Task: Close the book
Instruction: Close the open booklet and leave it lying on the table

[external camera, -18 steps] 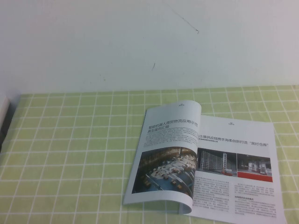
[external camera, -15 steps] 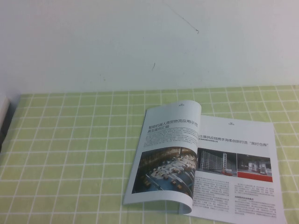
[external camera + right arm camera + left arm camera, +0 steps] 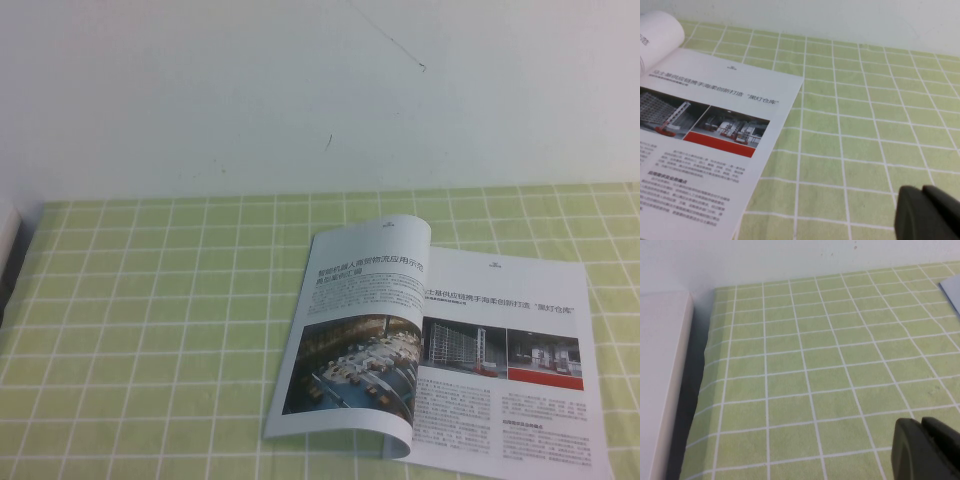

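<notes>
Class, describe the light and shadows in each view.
High view: flat, even light, no glare on the book. Left wrist view: dark shadow along the tablecloth edge; left gripper over the tablecloth. Right wrist view: evenly lit; right gripper over the tablecloth beside the book.

Green tablecloth (image 3: 150,300) with a white grid covers the table. Plain white wall (image 3: 250,90) on the far side, with a small dark mark (image 3: 328,141). White flat-sided block (image 3: 660,380) at far left, beside the cloth's edge, a dark gap between them.
</notes>
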Available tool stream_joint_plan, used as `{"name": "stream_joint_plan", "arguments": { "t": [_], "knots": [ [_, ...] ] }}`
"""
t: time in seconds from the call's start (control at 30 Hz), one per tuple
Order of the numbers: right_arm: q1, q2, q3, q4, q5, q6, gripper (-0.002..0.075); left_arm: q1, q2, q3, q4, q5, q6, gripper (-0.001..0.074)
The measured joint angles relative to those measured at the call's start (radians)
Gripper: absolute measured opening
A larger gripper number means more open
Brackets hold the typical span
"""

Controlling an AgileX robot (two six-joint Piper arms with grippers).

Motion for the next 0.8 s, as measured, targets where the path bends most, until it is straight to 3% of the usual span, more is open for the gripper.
{"name": "stream_joint_plan", "arguments": {
  "t": [0.67,0.8],
  "knots": [
    [0.0,0.0,0.0,0.0,0.0,0.0,-0.0002,0.0,0.0,0.0,0.0,-0.002,-0.004,-0.0002],
    [0.0,0.0,0.004,0.0,-0.034,0.0,-0.0002,0.0,0.0,0.006,0.004,-0.07,-0.004,-0.0002]
  ]
}}
